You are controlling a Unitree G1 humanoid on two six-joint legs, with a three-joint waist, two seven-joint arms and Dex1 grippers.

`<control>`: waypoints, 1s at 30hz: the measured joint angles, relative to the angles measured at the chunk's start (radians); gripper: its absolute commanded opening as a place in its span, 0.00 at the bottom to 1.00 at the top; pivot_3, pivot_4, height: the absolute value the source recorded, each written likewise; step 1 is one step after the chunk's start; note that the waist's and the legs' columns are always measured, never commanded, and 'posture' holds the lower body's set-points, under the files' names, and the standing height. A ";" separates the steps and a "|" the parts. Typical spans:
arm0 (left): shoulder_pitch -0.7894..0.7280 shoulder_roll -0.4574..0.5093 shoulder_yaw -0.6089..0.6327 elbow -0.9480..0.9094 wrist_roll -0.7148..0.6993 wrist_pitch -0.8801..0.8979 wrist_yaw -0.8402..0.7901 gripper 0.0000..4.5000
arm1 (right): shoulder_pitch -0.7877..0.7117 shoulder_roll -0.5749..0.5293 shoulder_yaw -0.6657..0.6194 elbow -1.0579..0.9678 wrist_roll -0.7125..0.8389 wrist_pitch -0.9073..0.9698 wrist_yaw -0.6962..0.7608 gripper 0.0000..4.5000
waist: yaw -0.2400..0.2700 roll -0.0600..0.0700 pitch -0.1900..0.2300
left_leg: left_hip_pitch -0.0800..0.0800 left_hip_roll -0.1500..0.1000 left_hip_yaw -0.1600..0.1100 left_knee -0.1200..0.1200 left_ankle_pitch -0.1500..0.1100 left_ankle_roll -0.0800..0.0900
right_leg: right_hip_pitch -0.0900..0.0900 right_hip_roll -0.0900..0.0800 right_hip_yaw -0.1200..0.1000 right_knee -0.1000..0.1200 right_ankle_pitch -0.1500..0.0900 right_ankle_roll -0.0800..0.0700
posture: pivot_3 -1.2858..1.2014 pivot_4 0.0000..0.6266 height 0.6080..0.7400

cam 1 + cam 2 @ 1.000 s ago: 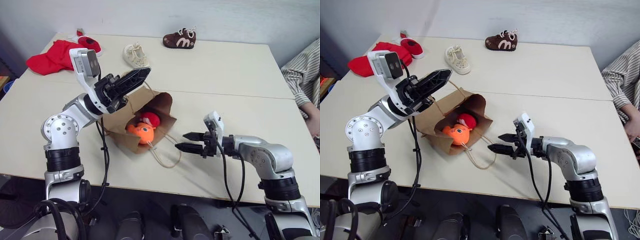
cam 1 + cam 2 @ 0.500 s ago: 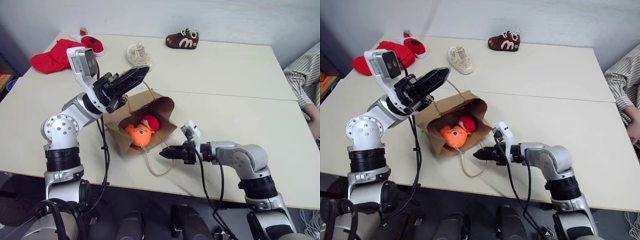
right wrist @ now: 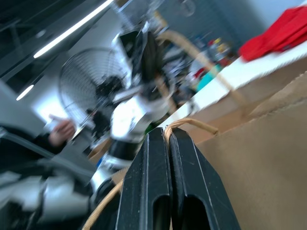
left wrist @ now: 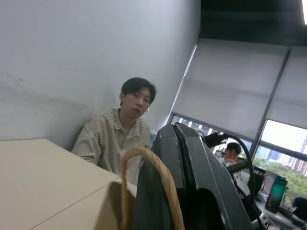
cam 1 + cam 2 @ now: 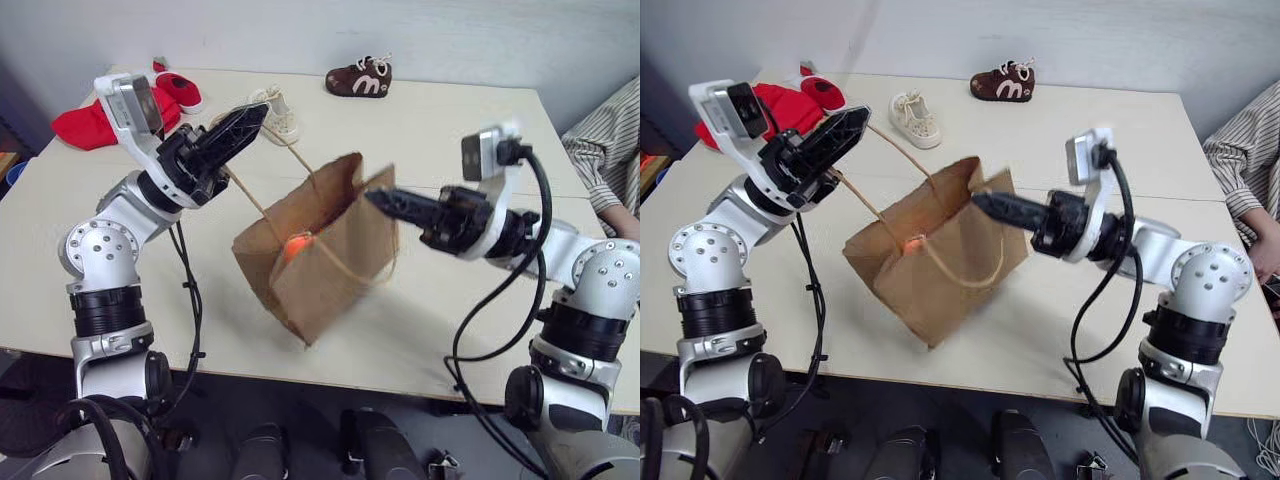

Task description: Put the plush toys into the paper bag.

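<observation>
- Left gripper [image 5: 243, 122] is clenched on one tan cord handle [image 5: 268, 172] of the paper bag [image 5: 330, 250]; in the left wrist view the cord loops beside the closed black fingers [image 4: 192, 177].
- Right gripper [image 5: 985, 203] is pinched tight on the other cord handle [image 5: 970, 270]; the right wrist view shows the cord caught between its two pressed-together fingers [image 3: 158, 191], just above the bag's brown edge.
- Between the two grippers the paper bag is held up by its handles, mouth upward and pulled open, its lower corner toward the table's [image 5: 470, 150] near edge.
- Orange plush toy [image 5: 296, 245] shows as a small bright patch inside the bag's mouth; the red plush cannot be made out.
- On the far side of the table lie a cream baby shoe [image 5: 913, 115], a brown shoe with white trim [image 5: 360, 77], a small red shoe [image 5: 178, 88] and a red cloth heap [image 5: 90, 122], all well apart from the bag.
- At the table's right edge sits a person in a striped shirt [image 5: 608, 150].
</observation>
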 measured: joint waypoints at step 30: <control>0.136 0.271 -0.158 0.024 0.349 -0.202 -0.216 1.00 | 0.384 -0.292 0.095 -0.072 -0.016 -0.140 0.226 1.00 | 0.016 0.000 0.000 | -0.003 0.000 0.000 -0.001 -0.002 0.005 | 0.000 0.000 0.000 -0.005 0.001 0.002 | 0.52 0.24 1.00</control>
